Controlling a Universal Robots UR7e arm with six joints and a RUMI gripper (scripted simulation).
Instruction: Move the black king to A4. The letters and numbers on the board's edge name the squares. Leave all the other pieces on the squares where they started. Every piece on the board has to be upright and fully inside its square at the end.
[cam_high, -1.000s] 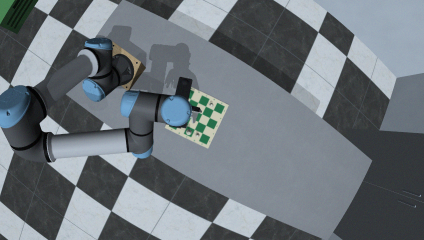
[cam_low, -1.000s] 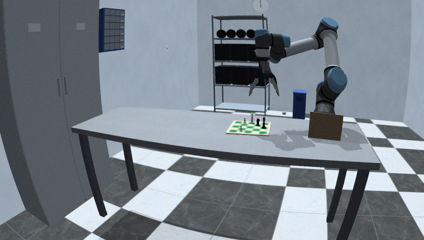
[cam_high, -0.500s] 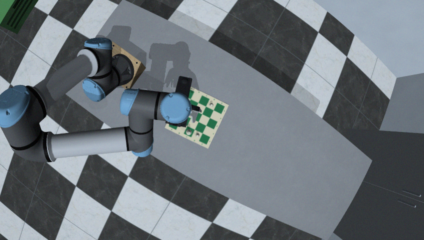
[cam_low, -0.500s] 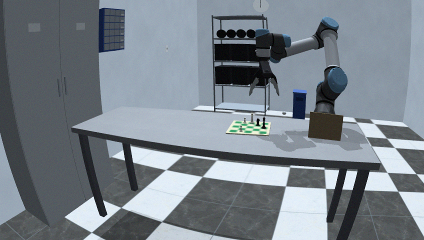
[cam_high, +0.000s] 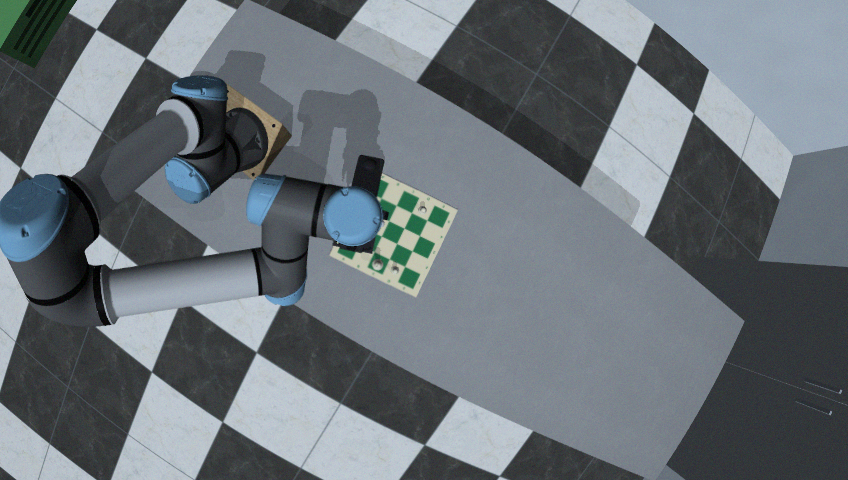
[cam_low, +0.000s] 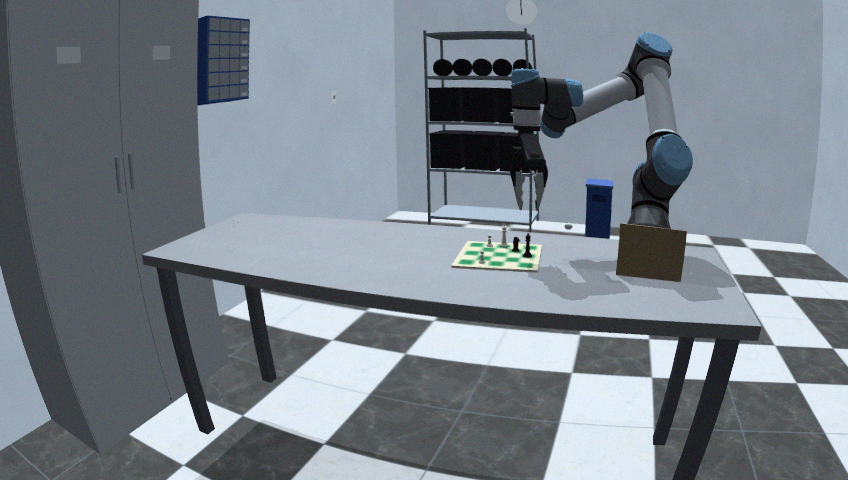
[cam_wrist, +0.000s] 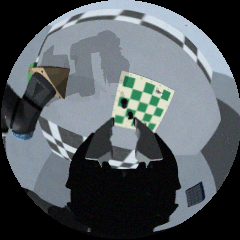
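The green and cream chessboard (cam_low: 496, 255) lies on the grey table. Two black pieces stand near its right edge in the exterior view: a taller one (cam_low: 527, 245), which looks like the black king, and a shorter one (cam_low: 515, 243) beside it. In the wrist view both show as dark spots (cam_wrist: 124, 103) (cam_wrist: 131, 115) on the board (cam_wrist: 145, 102). My gripper (cam_low: 529, 205) hangs well above the taller black piece, pointing down. Its fingers stand narrowed with a gap and hold nothing. In the top view the wrist hides the black pieces.
Three white pieces (cam_low: 504, 236) (cam_low: 489, 240) (cam_low: 481, 257) stand on the board's left and far side. The arm's brown base block (cam_low: 650, 251) sits on the table to the right of the board. A shelf rack (cam_low: 476, 124) stands behind the table.
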